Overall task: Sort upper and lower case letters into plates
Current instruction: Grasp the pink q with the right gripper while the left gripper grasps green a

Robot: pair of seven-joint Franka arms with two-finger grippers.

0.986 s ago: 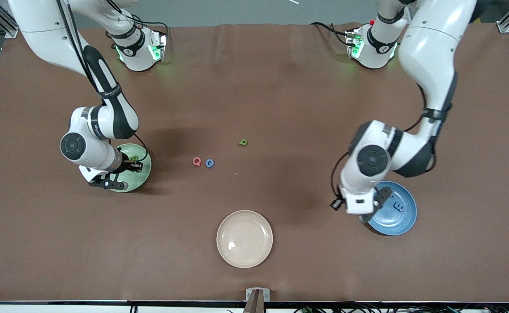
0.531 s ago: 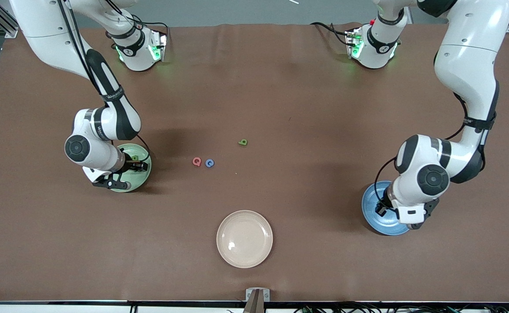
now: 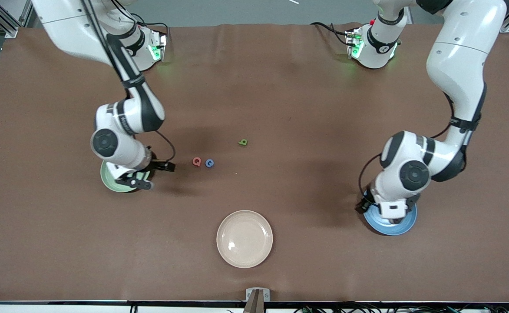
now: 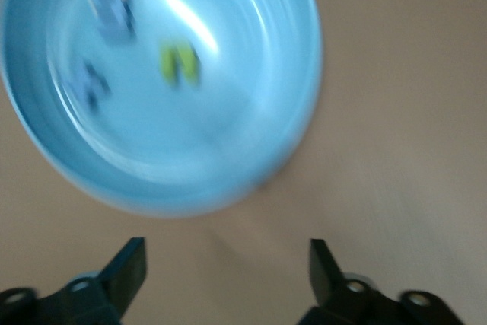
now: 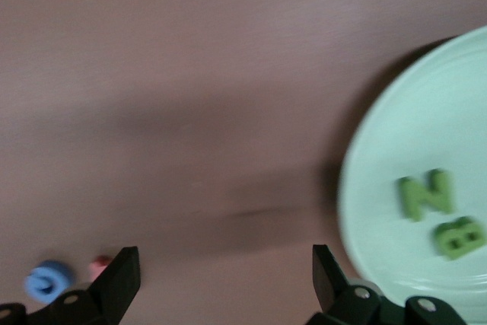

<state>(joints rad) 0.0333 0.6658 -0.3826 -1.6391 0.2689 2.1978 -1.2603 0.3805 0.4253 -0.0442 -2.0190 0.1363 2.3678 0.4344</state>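
Note:
The pale green plate holds a green N and a green B. My right gripper hangs open and empty over bare table between that plate and the pink Q and blue G. A green q lies farther from the camera. The blue plate holds a green letter and two blue ones. My left gripper is open and empty just off that plate's rim.
A cream-beige round plate lies near the table's front edge, nearer to the camera than the loose letters. Brown table cover runs to every edge.
Both grippers opened. The right gripper left the green plate and moved toward the Q and G. The left hand swung across the blue plate and sits at its rim.

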